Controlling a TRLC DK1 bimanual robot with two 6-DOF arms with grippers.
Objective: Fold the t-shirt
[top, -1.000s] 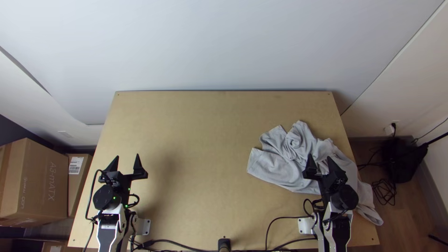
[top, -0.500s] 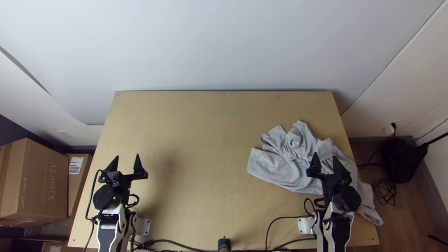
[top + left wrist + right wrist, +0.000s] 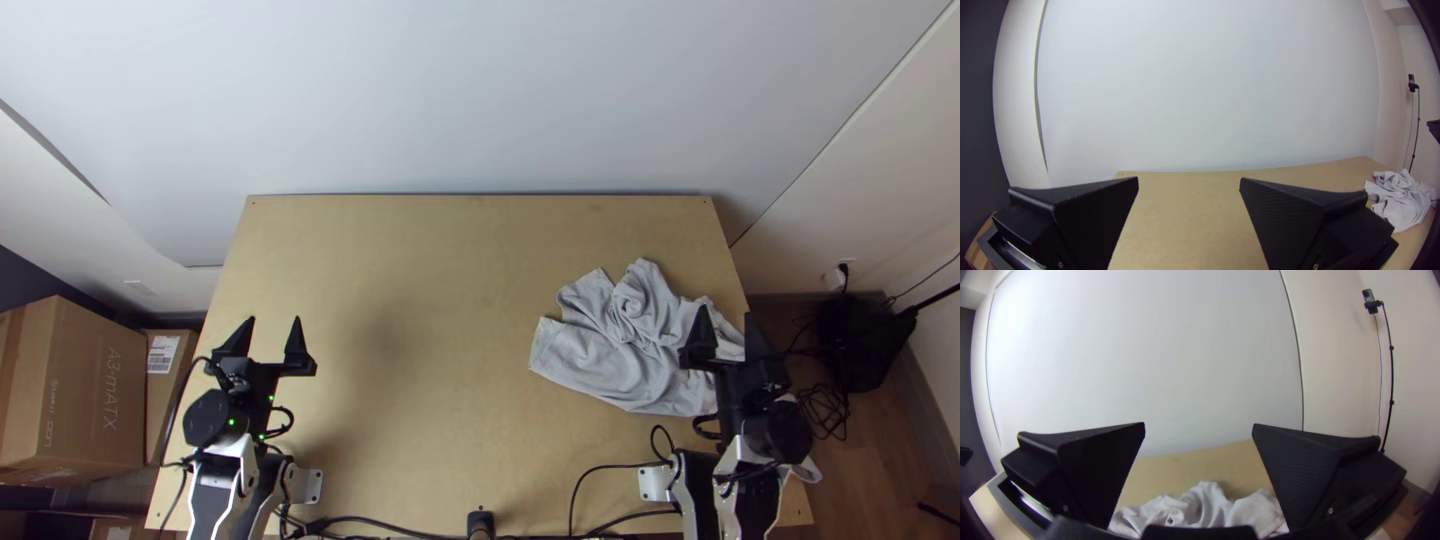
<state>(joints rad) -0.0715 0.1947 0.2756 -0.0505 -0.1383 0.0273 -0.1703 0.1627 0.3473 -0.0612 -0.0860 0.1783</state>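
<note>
My left gripper [image 3: 268, 345] stands open over the table's left part, away from the cloth; in the left wrist view the left gripper [image 3: 1189, 185] has bare table between its fingers. Over the right part of the cloth is my right gripper [image 3: 727, 335], also open; in the right wrist view the right gripper [image 3: 1199, 430] holds nothing. The light grey t-shirt [image 3: 610, 350] lies bunched on the table's right side, its right part partly hidden under the right arm. Crumpled folds of the t-shirt [image 3: 1205, 507] show below the fingers in the right wrist view.
The wooden table [image 3: 430, 300] has open surface at its middle and left. Black cables [image 3: 390, 520] run along its near edge. Cardboard boxes [image 3: 85, 390] stand beyond its left edge, and a black stand [image 3: 865, 345] stands at the right.
My right gripper has shifted to the right over the cloth. The left gripper has moved slightly up the picture, its arm bending a little leftward. The t-shirt has not moved.
</note>
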